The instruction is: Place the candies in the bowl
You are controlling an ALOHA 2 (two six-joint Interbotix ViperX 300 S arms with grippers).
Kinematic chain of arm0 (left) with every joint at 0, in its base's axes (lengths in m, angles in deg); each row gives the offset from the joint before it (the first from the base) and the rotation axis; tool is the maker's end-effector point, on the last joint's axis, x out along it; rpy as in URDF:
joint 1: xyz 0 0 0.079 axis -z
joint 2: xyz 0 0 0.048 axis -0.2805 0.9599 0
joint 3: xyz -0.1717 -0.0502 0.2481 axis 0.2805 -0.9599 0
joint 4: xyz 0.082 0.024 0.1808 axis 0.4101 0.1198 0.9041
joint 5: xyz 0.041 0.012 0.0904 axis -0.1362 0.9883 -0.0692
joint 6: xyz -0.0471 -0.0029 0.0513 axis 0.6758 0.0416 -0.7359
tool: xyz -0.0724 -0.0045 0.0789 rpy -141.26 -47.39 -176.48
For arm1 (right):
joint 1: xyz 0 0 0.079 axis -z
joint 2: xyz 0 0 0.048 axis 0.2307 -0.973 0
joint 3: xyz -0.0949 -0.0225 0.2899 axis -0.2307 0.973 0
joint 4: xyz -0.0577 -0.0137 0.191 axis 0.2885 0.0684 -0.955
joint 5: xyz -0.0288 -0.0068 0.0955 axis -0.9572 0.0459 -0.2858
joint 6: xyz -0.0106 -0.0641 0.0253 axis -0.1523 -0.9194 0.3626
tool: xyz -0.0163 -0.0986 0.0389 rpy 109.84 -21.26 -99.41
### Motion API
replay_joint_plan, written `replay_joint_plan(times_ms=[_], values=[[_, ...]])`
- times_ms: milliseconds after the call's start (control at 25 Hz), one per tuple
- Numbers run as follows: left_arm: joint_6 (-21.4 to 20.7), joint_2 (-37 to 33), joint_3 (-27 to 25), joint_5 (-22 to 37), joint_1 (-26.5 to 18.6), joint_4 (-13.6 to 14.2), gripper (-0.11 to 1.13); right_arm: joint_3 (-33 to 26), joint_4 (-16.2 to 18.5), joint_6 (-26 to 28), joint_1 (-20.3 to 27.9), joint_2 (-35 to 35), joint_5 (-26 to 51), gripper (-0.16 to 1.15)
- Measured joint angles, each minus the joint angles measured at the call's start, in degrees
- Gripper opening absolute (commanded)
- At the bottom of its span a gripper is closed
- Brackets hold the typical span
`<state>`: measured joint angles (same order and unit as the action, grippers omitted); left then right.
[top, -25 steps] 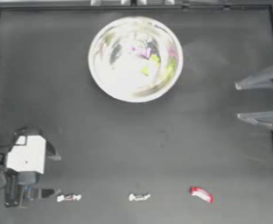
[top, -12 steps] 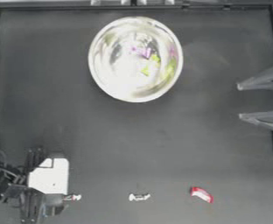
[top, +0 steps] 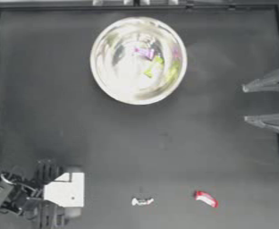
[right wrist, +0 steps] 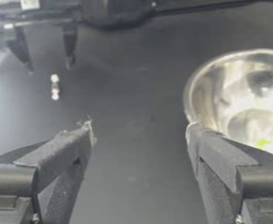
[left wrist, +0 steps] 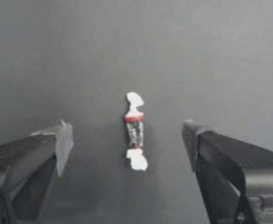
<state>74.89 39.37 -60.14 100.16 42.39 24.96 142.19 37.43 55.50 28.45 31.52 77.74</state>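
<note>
At the table's near-left corner, the left gripper [left wrist: 127,144] straddles a white candy [left wrist: 134,131], jaws apart

Silver bowl [top: 138,60] holding 2 candies, white candy [top: 142,201], red-white candy [top: 205,198]

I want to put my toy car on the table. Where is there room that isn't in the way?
The widest bare patch is mid-table, between the bowl and the candies along the near edge. It is crowded at the near left corner, where the open left gripper hangs over a white candy. The right gripper waits open at the right edge.
</note>
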Motion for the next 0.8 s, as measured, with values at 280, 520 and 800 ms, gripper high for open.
replay_joint_plan(times_ms=[280, 520, 800], values=[[0.0, 3.78, 0.18, -0.09, 0.44, -1.23, 1.03, 0.09, -0.26, 0.09, 0.0, 0.0, 0.0, 0.95], [-0.35, 6.86, 0.44, -0.26, 0.53, -1.32, 1.01, 0.0, -0.79, 0.0, 0.0, 0.0, 0.0, 0.95], [-0.88, 8.09, 0.44, -2.81, -0.18, -1.32, 0.89, 0.09, -1.23, 0.0, 0.0, -0.09, 0.0, 0.95]])
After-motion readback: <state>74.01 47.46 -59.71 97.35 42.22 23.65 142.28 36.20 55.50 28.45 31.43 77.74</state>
